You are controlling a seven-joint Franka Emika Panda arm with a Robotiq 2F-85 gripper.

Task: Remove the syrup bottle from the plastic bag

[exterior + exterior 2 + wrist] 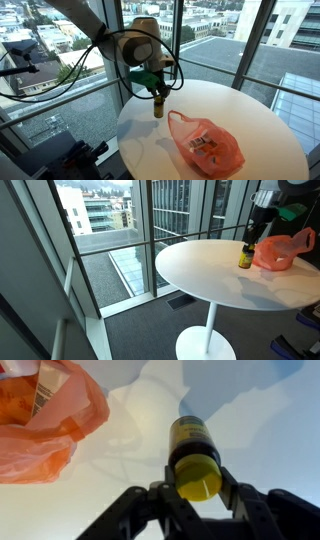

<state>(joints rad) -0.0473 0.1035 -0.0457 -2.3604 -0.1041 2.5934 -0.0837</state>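
Note:
The syrup bottle (157, 105) is small and dark with a yellow cap. It is held upright above the round white table (240, 110), outside the orange plastic bag (207, 143), and shows in both exterior views (245, 255). In the wrist view my gripper (197, 485) has a finger on each side of the bottle's yellow cap (197, 477) and is closed on it. The orange bag (45, 415) lies apart from the bottle with a small package visible inside.
The white table (215, 275) stands on a single pedestal beside floor-to-ceiling windows (60, 50). The bottle is held up near the table's edge on the window side. The bag (283, 250) lies further in on the tabletop.

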